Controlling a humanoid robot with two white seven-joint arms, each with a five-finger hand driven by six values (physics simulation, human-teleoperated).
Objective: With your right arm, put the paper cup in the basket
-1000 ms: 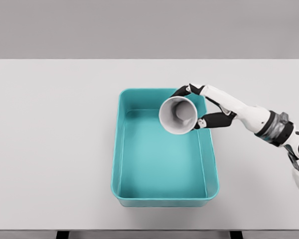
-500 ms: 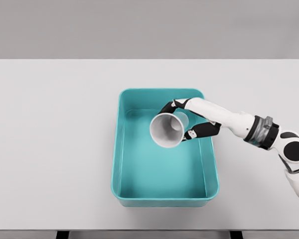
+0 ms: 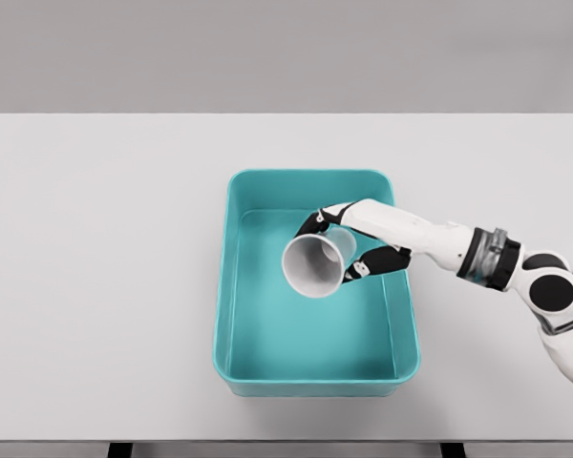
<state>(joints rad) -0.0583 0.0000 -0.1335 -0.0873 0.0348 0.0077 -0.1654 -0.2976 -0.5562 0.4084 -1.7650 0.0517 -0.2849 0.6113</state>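
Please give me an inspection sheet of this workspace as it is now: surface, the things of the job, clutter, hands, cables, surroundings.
Surface: white table, flat, bare around the basket.
Job's things: teal basket near the table's middle; paper cup tilted on its side, mouth toward the camera, held over the basket's inside, not released.
Clutter: nothing seen.
Hands: right hand reaches in from the right over the basket's right rim, fingers wrapped around the cup; left arm not in view.
Cables: nothing seen.
Surroundings: plain grey background behind the table; dark table legs show at the bottom edge.
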